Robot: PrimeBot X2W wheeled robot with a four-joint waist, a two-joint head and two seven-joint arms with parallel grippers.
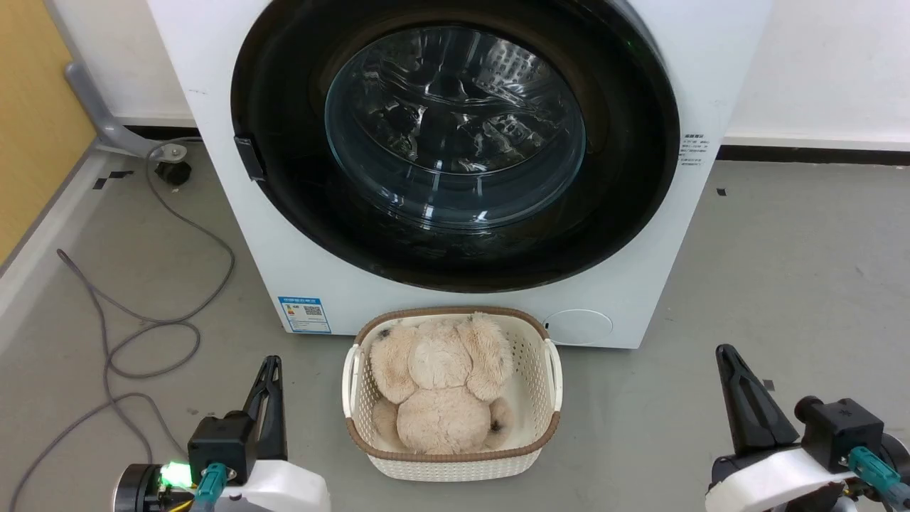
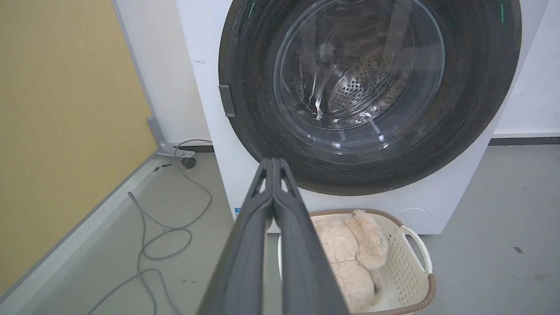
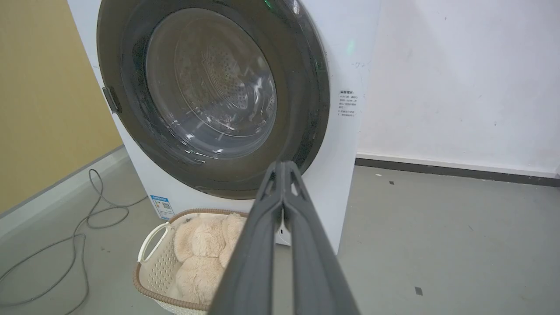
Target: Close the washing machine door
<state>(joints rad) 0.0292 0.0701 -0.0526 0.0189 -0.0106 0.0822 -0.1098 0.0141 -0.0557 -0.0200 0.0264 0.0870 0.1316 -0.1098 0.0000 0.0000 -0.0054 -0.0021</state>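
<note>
Washing machine door point(image 1: 455, 142), at 12 o'clock in head view, stands ajar, its right side out from the washing machine point(image 1: 625, 299) front. Judged not closed yet; pushing it shut is left. Left gripper point(image 1: 270, 364) at 7 o'clock and right gripper point(image 1: 725, 353) at 5 o'clock are well apart from it, jaws pressed together, empty. Latch engagement not discernible. Machine top cut off. Drum interior muddled by glass reflections.
</note>
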